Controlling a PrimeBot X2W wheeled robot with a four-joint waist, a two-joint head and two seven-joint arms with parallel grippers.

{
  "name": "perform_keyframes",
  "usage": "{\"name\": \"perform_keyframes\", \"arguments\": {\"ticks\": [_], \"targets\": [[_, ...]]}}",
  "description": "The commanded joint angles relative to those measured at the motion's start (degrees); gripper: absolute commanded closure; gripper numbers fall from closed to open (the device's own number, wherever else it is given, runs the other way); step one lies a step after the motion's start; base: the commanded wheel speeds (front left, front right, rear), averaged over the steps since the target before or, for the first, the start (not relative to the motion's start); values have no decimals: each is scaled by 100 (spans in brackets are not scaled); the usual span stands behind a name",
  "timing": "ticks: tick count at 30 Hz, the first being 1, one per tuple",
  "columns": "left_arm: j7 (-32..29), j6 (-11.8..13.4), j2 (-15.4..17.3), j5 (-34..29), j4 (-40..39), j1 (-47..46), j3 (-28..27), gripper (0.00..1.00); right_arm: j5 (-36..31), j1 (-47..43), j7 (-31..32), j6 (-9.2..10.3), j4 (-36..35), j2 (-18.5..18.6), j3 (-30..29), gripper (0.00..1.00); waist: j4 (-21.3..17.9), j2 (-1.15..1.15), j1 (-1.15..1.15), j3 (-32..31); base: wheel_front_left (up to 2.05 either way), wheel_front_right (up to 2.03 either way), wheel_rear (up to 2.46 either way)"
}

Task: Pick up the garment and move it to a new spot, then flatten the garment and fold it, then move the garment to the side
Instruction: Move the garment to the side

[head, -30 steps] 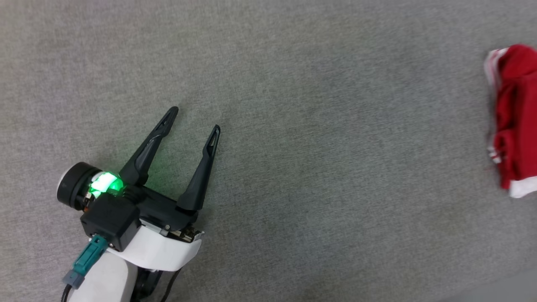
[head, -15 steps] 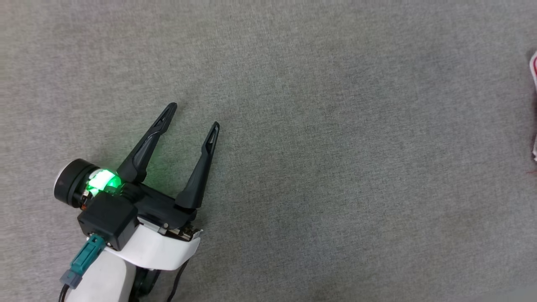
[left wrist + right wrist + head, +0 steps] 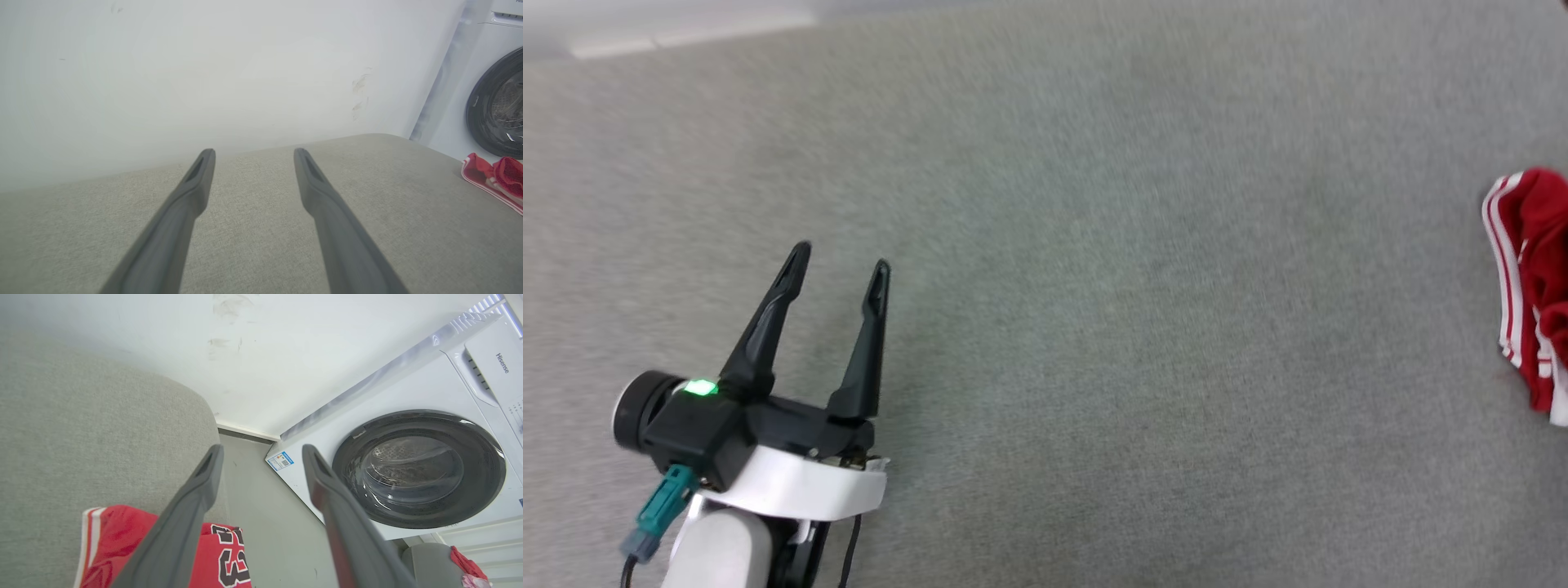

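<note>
The garment (image 3: 110, 543) lies crumpled at the rounded corner of the counter (image 3: 73, 428), close to its edge. It is soft red jersey with white stripes along one seam and bold black-and-white lettering (image 3: 226, 555) on a fold. In the head view the garment (image 3: 1531, 278) sits at the far right, cut off by the frame, well apart from the left hand (image 3: 841, 255). The left wrist view shows the garment (image 3: 488, 175) bunched at the right, with a striped hem towards the camera.

The right hand (image 3: 262, 449) is above the garment with its two long dark fingers spread wide, and it has hold of nothing. Neither finger touches the cloth. The left hand (image 3: 253, 152) is also spread wide and empty above the bare counter (image 3: 253, 228), which is covered in a grey, finely woven fabric.

Beyond the corner stands a white front-loading washing machine (image 3: 408, 396) with a round dark-rimmed glass door (image 3: 416, 469). A ribbed metal drum shows behind the door, and its contents cannot be made out. A small blue-and-white label (image 3: 280, 460) sits at the lower corner of the machine. Behind it is a scuffed white wall (image 3: 286, 355), and below is a smooth grey floor (image 3: 261, 522).
</note>
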State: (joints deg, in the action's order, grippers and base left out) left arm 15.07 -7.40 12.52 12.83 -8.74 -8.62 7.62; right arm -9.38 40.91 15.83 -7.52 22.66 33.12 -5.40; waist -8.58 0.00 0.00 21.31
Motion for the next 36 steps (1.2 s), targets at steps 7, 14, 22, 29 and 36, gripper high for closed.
{"name": "perform_keyframes", "arguments": {"ticks": [7,14,22,29,36], "targets": [[12,40,-339,-71,194,544,-689,0,746,-828,-746,5,-1277,-1107,-159,0,610,0,0,-1250,0,0,0],[12,50,-506,-165,290,861,-960,0,1236,-1968,-1339,5,-2282,-2057,-247,0,835,0,0,-1665,0,0,0],[12,40,-663,-228,450,1208,-1175,0,1652,-3276,-2294,5,-2594,-2791,-60,0,932,0,0,-1929,0,0,0],[12,13,-744,-382,454,1322,-1203,0,1838,-3847,-2865,5,-2188,-2980,202,0,953,0,0,-1964,0,0,0],[12,2,-816,-500,505,1365,-1249,0,1879,-3851,-3044,4,-1938,-3032,283,0,925,0,0,-1990,0,0,0]]}}
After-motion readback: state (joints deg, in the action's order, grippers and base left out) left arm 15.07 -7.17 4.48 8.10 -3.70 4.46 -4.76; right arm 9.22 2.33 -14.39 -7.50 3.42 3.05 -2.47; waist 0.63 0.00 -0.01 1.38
